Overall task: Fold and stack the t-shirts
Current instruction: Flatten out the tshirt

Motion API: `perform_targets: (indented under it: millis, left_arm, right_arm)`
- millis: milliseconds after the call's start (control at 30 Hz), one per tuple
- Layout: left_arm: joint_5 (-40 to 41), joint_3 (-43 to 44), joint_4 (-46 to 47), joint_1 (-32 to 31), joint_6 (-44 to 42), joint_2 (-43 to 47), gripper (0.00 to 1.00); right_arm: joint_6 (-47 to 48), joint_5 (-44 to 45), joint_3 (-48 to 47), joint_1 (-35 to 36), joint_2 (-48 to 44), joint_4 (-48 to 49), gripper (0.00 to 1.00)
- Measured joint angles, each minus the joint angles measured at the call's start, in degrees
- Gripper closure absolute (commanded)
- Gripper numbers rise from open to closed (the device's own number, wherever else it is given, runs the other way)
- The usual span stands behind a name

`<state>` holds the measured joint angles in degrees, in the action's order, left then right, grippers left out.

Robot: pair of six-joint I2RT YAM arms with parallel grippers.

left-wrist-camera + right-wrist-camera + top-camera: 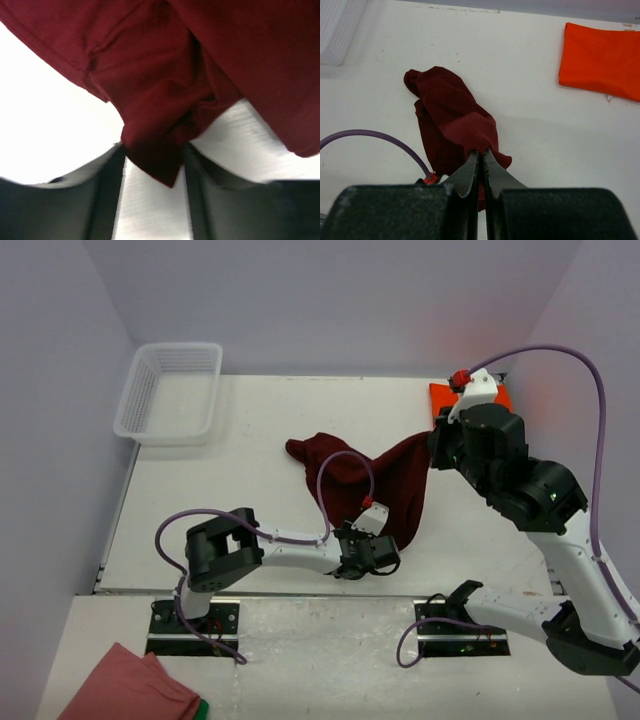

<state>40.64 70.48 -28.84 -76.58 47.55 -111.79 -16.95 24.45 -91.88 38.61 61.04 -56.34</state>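
Slippage is likely under tension: the maroon t-shirt (392, 480) spans between the left end effector (152, 156), closing on a bunched corner, and the right end effector (481, 156), pinching a thin fold.

1 maroon t-shirt (400, 490), 1 orange t-shirt (600, 60), 1 basket (135, 400), 1 pink cloth (125, 685)

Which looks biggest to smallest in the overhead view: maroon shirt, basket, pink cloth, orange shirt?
1. Maroon shirt and basket, about alike.
2. Pink cloth, partly out of frame.
3. Orange shirt, partly hidden.
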Motion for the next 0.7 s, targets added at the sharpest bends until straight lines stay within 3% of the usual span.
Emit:
perform_targets:
  millis: [67, 100, 233, 433, 567, 700]
  left_arm:
    - [-0.87, -0.07, 0.55, 0.0, -0.11, 0.0, 0.62]
    - [-1.36, -0.11, 0.81, 0.0, -0.11, 0.0, 0.74]
    - [-2.95, -0.37, 2.03, 0.0, -0.24, 0.02, 1.0]
    - [-4.5, -2.56, -0.87, -0.09, 0.11, 3.04, 1.0]
    - [-2.32, -2.03, -10.23, -2.03, 2.56, 8.37, 1.0]
    - [3.32, 4.11, -21.77, -5.84, 4.98, 19.54, 1.0]
  right_arm:
    - [0.0, 0.0, 0.0, 0.0, -0.04, 0.0, 1.0]
    - [0.0, 0.0, 0.0, 0.0, -0.07, 0.0, 1.0]
    - [-0.02, 0.0, 0.0, 0.0, -0.04, 0.0, 1.0]
    - [-0.13, 0.02, 0.44, 0.0, 0.33, 0.22, 1.0]
    - [-0.15, 0.42, 0.52, 0.0, 1.97, 0.63, 1.0]
    - [0.57, 2.1, 0.52, 0.0, 4.42, 1.81, 1.0]
